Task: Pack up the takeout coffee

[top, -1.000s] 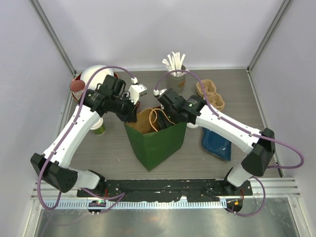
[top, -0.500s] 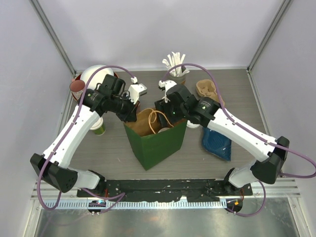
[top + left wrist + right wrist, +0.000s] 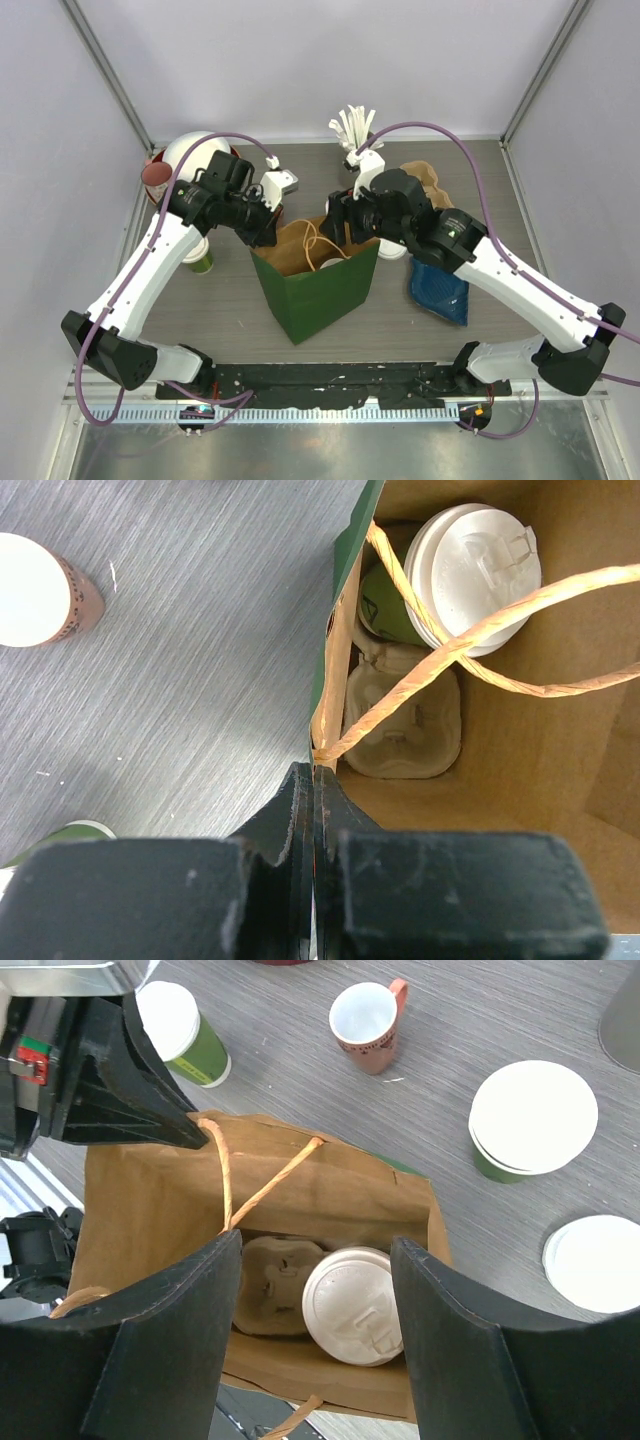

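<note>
A: Logging the left gripper (image 3: 313, 780) first. Seeing its fingers pressed together on the rim of the green paper bag (image 3: 318, 285), pinching the edge right where a twine handle (image 3: 450, 650) is fastened.

B: Confirming from the right wrist view. Noting the right gripper (image 3: 315, 1245) spread wide, gripping nothing, hanging over the bag's open mouth.

A: Locating the coffee now. Spotting one lidded green cup (image 3: 355, 1305) down inside the bag, lid up, touching a pulp carrier (image 3: 272, 1278) at the bottom. Not managing to tell whether seated in a pocket.

B: Counting the rest out on the table (image 3: 450, 1020). Marking a second lidded green cup (image 3: 185, 1032) just beyond the left gripper. Marking a third green cup (image 3: 530, 1120) on the other side, white lid resting on top. Noting a round white lid (image 3: 597, 1262) near that one; not telling what sits under it.

A: Also recording a red-and-white cup (image 3: 368, 1022), open-mouthed, between those two green cups, apart from the bag.
</note>
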